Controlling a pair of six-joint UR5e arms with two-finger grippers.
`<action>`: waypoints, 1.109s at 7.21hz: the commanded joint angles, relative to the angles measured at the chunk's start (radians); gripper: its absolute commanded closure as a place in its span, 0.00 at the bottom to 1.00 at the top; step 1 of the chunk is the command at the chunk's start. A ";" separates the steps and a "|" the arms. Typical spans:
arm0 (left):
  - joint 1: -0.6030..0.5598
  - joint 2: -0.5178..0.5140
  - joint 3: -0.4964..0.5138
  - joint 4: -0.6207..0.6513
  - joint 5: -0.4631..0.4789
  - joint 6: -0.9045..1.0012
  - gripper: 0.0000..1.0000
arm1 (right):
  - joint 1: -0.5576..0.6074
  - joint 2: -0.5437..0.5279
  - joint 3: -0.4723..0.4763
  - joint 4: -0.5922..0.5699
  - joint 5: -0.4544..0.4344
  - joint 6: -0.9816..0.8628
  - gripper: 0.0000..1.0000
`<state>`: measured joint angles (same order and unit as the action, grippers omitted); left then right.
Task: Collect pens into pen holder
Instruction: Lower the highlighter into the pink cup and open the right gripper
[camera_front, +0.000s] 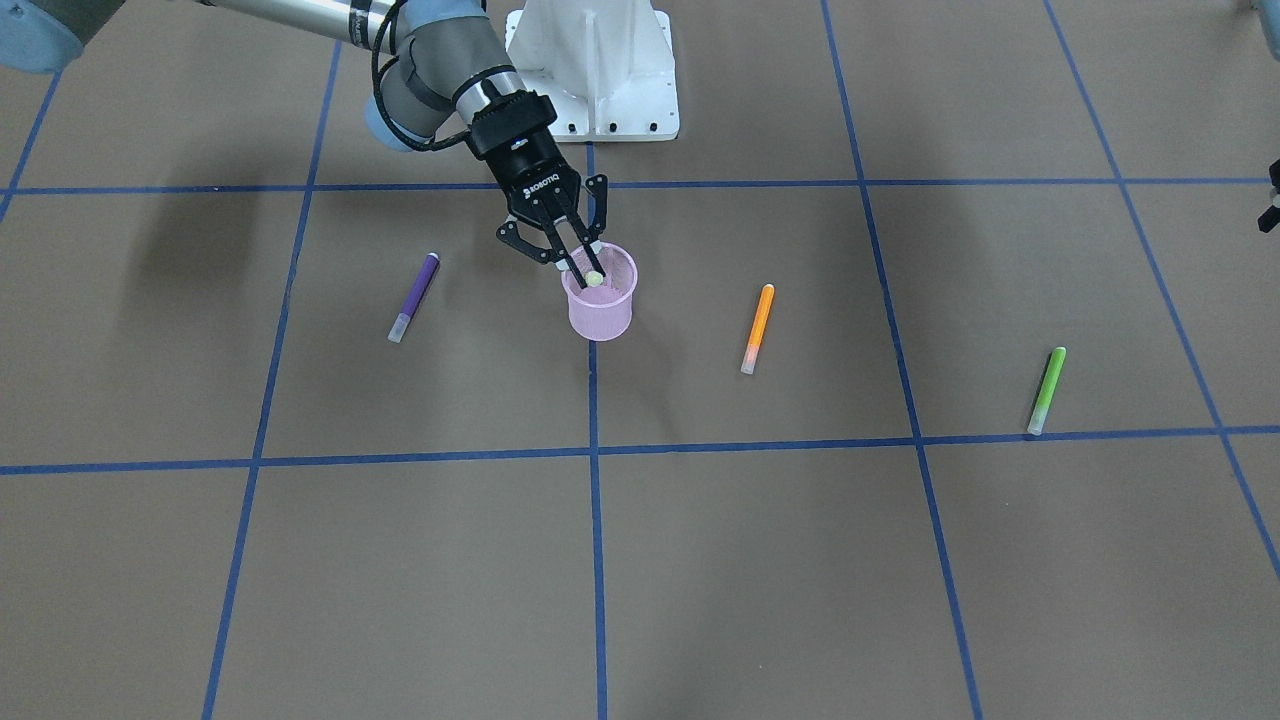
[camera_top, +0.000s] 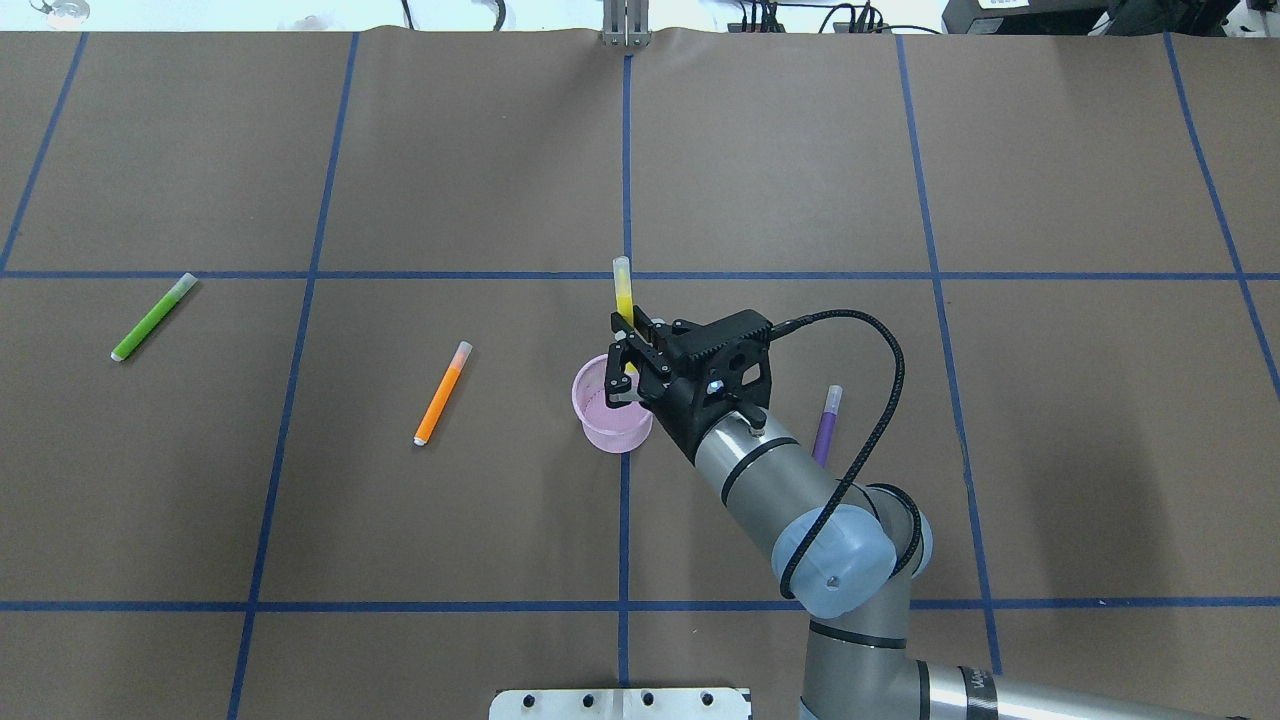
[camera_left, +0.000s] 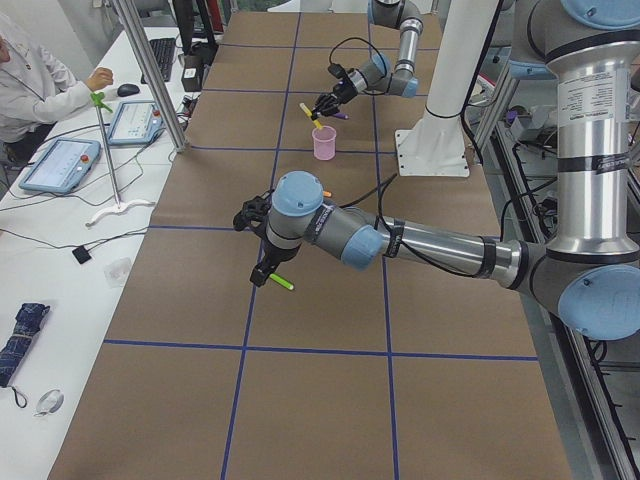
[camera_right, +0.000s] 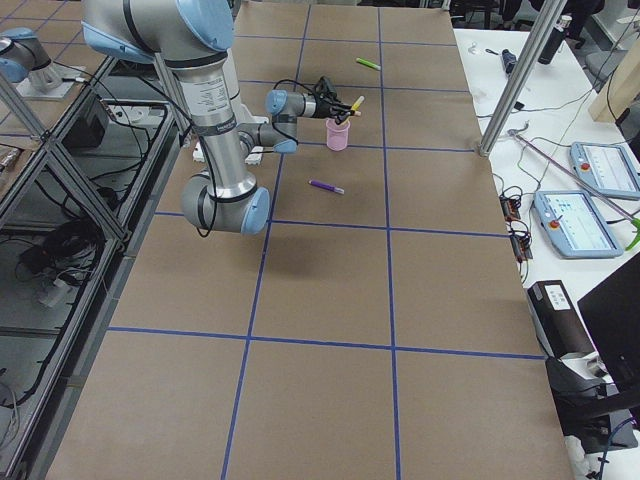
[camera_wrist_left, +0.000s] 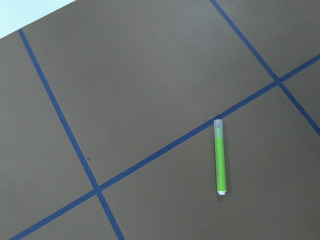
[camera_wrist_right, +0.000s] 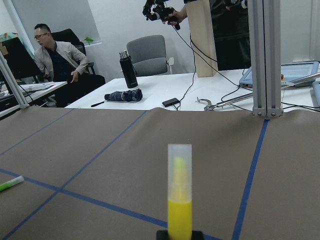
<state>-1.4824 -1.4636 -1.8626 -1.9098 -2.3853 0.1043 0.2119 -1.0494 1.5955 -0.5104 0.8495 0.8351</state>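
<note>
1. The yellow pen (camera_top: 622, 290) is clamped between the right arm's fingers (camera_front: 570, 255), directly over the mouth of the pen holder (camera_front: 600, 318).
2. Its long axis is tilted. The pale cap end is pointed up and away from the robot's base, and the lower end is directed at the holder's mouth.
3. The lower end is covered by the fingers, so it cannot be told whether it is inside the rim.
4. The pen holder is stood upright on the table (camera_front: 700, 560), right beneath those fingers.
5. The purple pen (camera_front: 414, 297) is laid flat on the robot's right of those fingers, cap end away from the base. In the overhead view its lower part is hidden behind the right arm (camera_top: 760, 460).
6. The orange pen (camera_front: 757, 328) is laid flat on the robot's left of those fingers, apart from the holder. The green pen (camera_front: 1046, 390) is farther out on that side. Both cap ends are pointed away from the base.
7. The left arm's fingers (camera_left: 263, 273) are hung near the green pen. They are spread wide.
</note>
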 joint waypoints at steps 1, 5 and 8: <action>0.001 0.000 0.000 0.000 0.000 0.000 0.00 | -0.026 0.005 0.004 -0.048 -0.055 0.001 0.00; 0.029 0.000 0.008 0.000 0.000 -0.003 0.00 | 0.105 0.003 0.142 -0.373 0.219 0.211 0.00; 0.163 -0.036 0.087 -0.101 0.003 -0.133 0.00 | 0.411 -0.001 0.198 -0.744 0.747 0.242 0.00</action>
<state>-1.3752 -1.4783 -1.8286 -1.9489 -2.3840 0.0262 0.4889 -1.0474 1.7794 -1.1230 1.3669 1.0741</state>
